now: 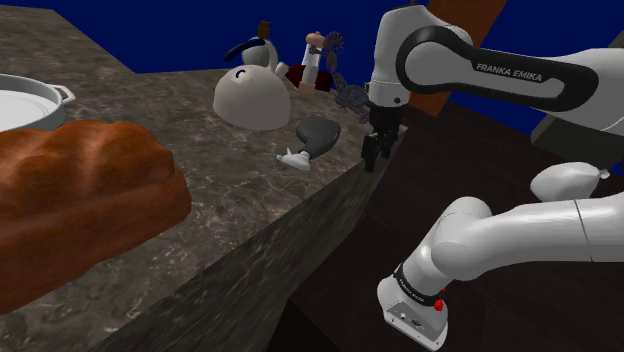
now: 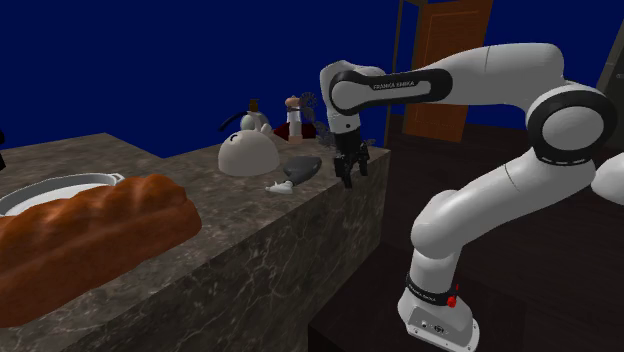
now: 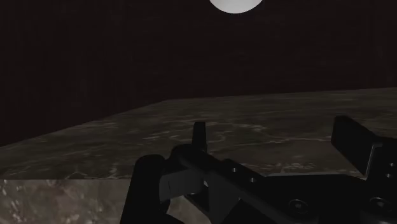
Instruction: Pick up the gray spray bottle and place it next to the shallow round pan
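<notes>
I saw the gray spray bottle [image 1: 312, 138] lying on its side on the stone counter [image 1: 210, 210], near the edge, just in front of a white dome [image 1: 252, 97]. It was well apart from the shallow round pan [image 1: 30, 100], which sat beyond a bread loaf [image 1: 80, 190]. My gripper [image 1: 372, 160] hung at the counter's edge near the bottle without touching it, fingers spread with nothing between them.

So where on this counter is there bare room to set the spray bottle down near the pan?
Bare counter lies between the pan, the bread loaf and the white dome. Another strip runs along the counter's edge from the loaf to the spray bottle. It is crowded at the far end, where dome, bottle, figurines and the tool bunch together.
</notes>
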